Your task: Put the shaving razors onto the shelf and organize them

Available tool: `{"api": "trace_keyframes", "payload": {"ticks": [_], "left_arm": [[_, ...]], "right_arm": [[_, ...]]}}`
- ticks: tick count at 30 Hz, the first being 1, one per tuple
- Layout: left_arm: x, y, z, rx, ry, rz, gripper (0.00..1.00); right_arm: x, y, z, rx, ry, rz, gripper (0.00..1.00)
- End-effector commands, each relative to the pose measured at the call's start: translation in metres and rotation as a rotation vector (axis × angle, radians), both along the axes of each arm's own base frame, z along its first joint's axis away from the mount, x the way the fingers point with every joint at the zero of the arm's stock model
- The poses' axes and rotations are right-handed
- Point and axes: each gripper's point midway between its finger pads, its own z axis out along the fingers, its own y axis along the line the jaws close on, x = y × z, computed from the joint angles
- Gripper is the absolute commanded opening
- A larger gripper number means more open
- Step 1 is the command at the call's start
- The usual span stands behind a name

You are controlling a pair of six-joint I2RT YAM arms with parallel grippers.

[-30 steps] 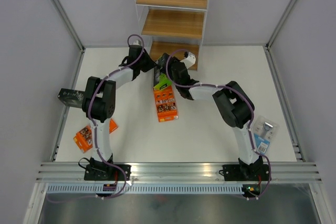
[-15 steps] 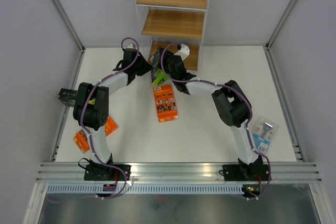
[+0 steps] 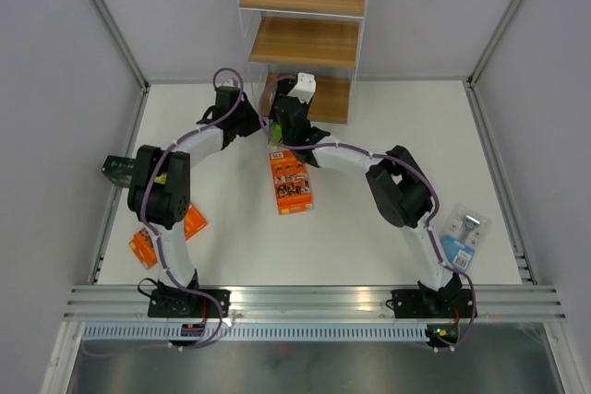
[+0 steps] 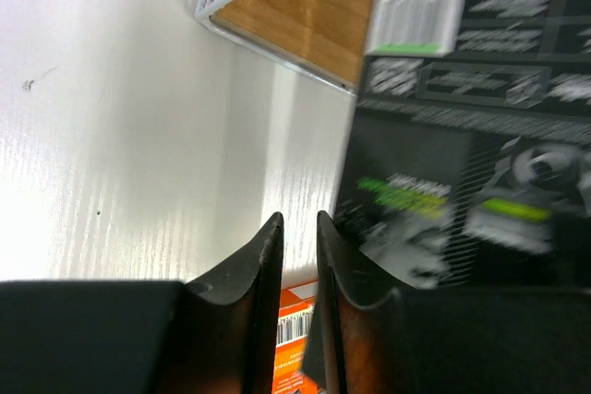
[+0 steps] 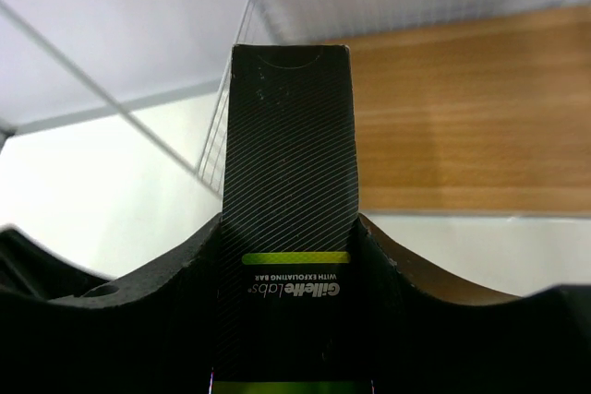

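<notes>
My right gripper (image 5: 289,228) is shut on a green-and-black razor pack (image 5: 288,154), held upright just in front of the shelf's (image 3: 305,41) bottom wooden board (image 5: 462,117). That pack (image 4: 462,136) fills the right of the left wrist view, beside my left gripper (image 4: 300,228). The left jaws stand a narrow gap apart with nothing between them. An orange razor pack (image 3: 291,180) lies flat mid-table, under both grippers. Another orange pack (image 3: 143,246) lies at the near left behind the left arm. A light blue blister pack (image 3: 462,237) lies at the near right.
A small black block (image 3: 120,171) sits at the table's left edge. The shelf's white wire side (image 5: 226,126) is just left of the held pack. Grey walls close in the table on the left, right and back.
The left jaws went from shut to slightly open, and the left elbow swung left. The right arm carried the green-and-black pack up and left, closer to the shelf's bottom board.
</notes>
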Motion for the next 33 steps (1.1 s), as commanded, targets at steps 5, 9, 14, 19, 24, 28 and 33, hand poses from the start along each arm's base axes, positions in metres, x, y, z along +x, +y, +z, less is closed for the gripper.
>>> {"api": "trace_keyframes", "payload": {"ticks": [5, 9, 14, 19, 24, 28, 33], "left_arm": [[-0.008, 0.005, -0.004, 0.038, 0.0, -0.029, 0.26], [-0.012, 0.012, -0.006, 0.039, 0.009, -0.02, 0.26], [-0.023, 0.025, -0.005, 0.037, 0.016, -0.002, 0.25], [-0.032, 0.031, 0.0, 0.042, 0.005, -0.002, 0.25], [-0.032, 0.033, -0.003, 0.03, 0.011, -0.015, 0.25], [-0.036, 0.036, -0.009, 0.02, 0.03, -0.014, 0.24], [-0.039, 0.045, -0.017, 0.03, 0.044, -0.014, 0.24]], "right_arm": [[0.036, -0.037, 0.052, -0.109, -0.098, -0.15, 0.46], [0.05, -0.041, 0.035, -0.213, -0.057, -0.116, 0.47], [0.057, -0.051, 0.015, -0.393, -0.01, -0.127, 0.47], [0.065, -0.053, 0.019, -0.553, -0.013, -0.136, 0.46], [0.062, -0.038, 0.013, -0.764, -0.036, -0.111, 0.48], [0.059, -0.028, -0.009, -0.816, -0.02, -0.053, 0.5], [0.055, -0.026, -0.048, -0.861, 0.077, -0.004, 0.72]]}}
